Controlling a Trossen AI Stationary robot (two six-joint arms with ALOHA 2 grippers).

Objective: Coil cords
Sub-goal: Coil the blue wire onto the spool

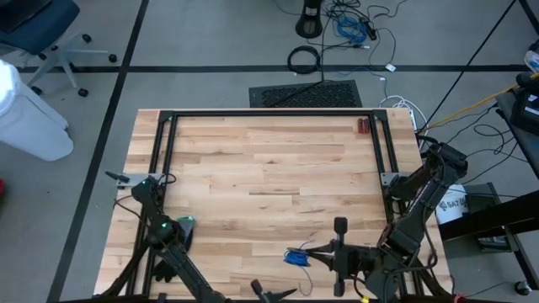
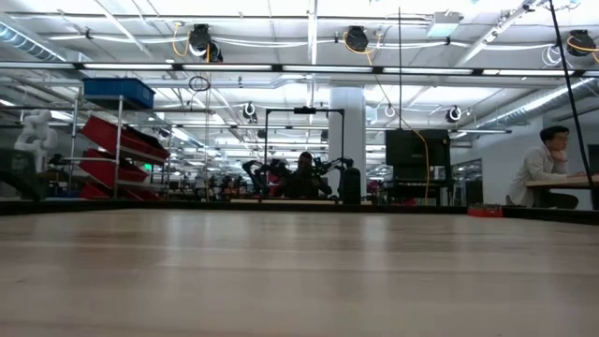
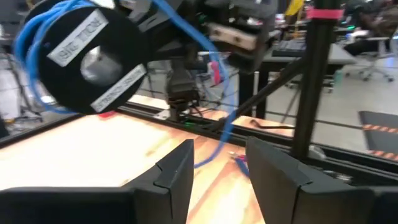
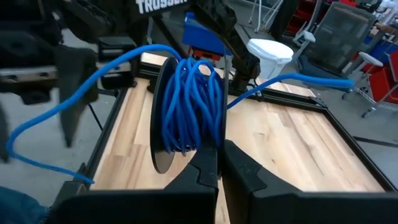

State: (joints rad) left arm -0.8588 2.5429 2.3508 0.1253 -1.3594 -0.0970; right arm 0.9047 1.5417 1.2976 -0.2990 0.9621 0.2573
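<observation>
Cord (image 4: 189, 99), thin and blue, is wound on a black spool (image 4: 163, 134) near the table's (image 1: 253, 160) near edge, right of centre, with loose tails trailing off. Right gripper (image 4: 219, 163) has its 2 fingers together, clamped on the spool's rim. Left gripper (image 3: 219, 168) is just beside it, fingers apart, holding nothing.
</observation>
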